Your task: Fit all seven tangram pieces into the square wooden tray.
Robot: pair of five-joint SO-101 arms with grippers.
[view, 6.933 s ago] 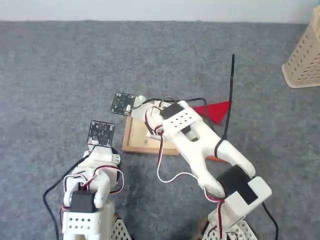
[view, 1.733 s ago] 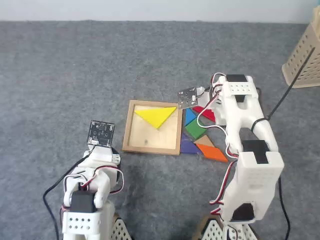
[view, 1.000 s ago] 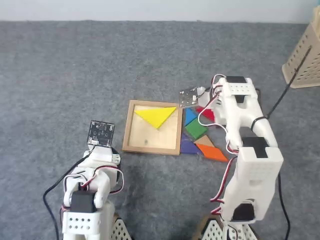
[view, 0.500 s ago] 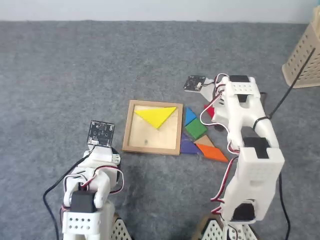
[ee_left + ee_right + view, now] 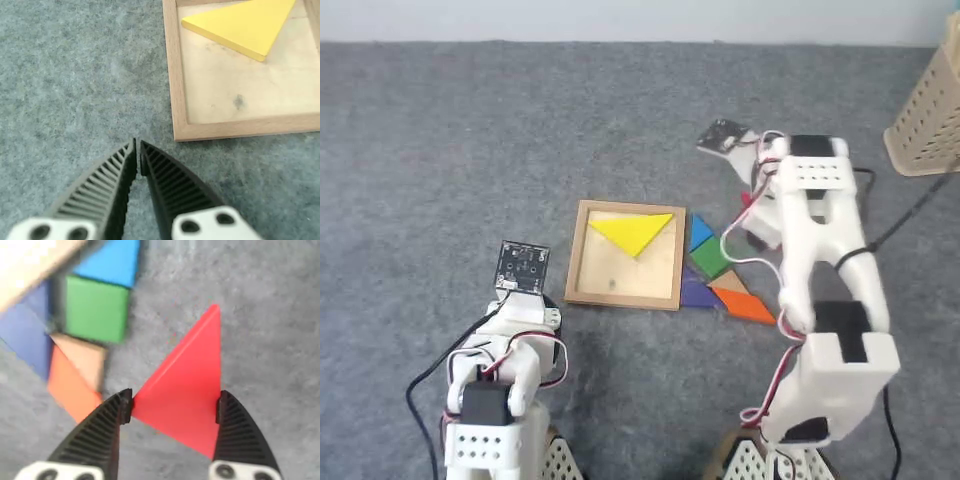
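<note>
As I stood over the set-up, the grey, felt-like bench (image 5: pixel 470 130) spread wide beneath everything, with the two white arms rising from its near edge. The right arm (image 5: pixel 820 250) stretched far out, past the tray's far right corner. The left arm (image 5: pixel 500 390) sat folded low by its base, short of the tray's near left corner. A pale perforated basket (image 5: pixel 932 110) stood at the far right edge, well apart from the rest. The square wooden tray (image 5: pixel 620 300) lay flat near the middle of the bench. The large yellow triangle (image 5: pixel 632 232) lay inside it against the far rim, its point aimed at the tray's middle, and the rest of the tray floor was bare wood. The large red triangle (image 5: pixel 187 385) was clamped in the right gripper (image 5: pixel 173 400), one finger pressed to a corner and the other to the opposite edge, with grey bench below it. The loose pieces huddled just beside the tray's right rim. The orange parallelogram (image 5: pixel 745 305) lay nearest the arms and the purple piece (image 5: pixel 695 292) sat by the tray's near right corner. The green square (image 5: pixel 712 257) was in the middle with the blue triangle (image 5: pixel 699 232) beyond it, and the small tan triangle (image 5: pixel 730 282) was wedged between green and orange. The left gripper (image 5: pixel 137 145) had its fingers drawn together with only a hairline gap, tips over bare bench near the tray's corner.
</note>
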